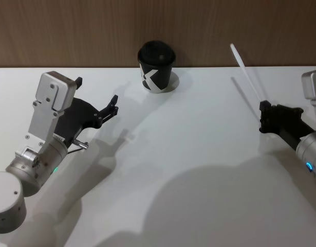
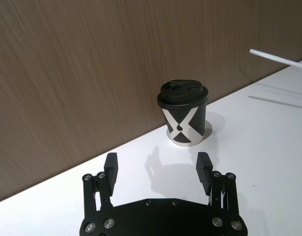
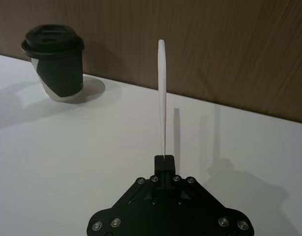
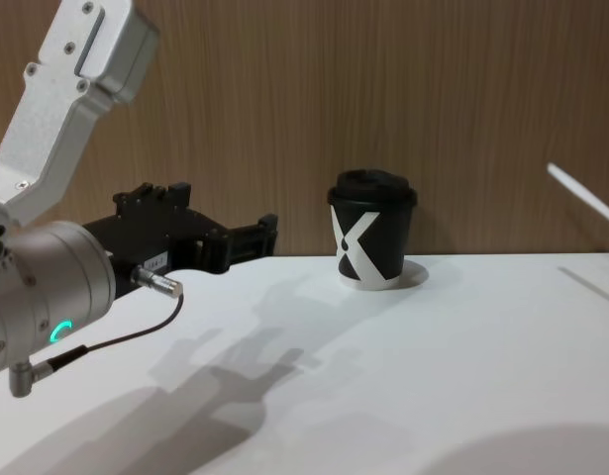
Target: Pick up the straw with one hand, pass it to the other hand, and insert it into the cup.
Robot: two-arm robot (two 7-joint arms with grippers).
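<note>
Head view: the first step looks done. The right gripper [image 1: 263, 115] hangs over the right side of the tabletop [image 1: 199, 154] with its jaws closed tight on the lower end of the straw [image 1: 246, 76]. The straw rises clear of the surface and leans up and away toward the wood-grain wall [image 1: 70, 25], and its shadow lies apart from it on the white top. The right wrist view shows the same grip: the straw [image 3: 163, 98] stands straight out from the pinched jaws of the right gripper [image 3: 164, 160].

The handover is not yet made. The left gripper [image 1: 96, 91] hovers over the left side, well apart from the straw, with its jaws spread wide and nothing between them. In the left wrist view its open jaws frame the cup [image 2: 184, 110].

The cup [image 1: 156, 64] stands upright at the back of the tabletop, near the wall and roughly between the two arms, with its domed lid on and nothing in it. By my reading about a third of the job is complete. The two grippers have yet to meet so the left can take the straw, and after that the straw has to go into the lid opening.
</note>
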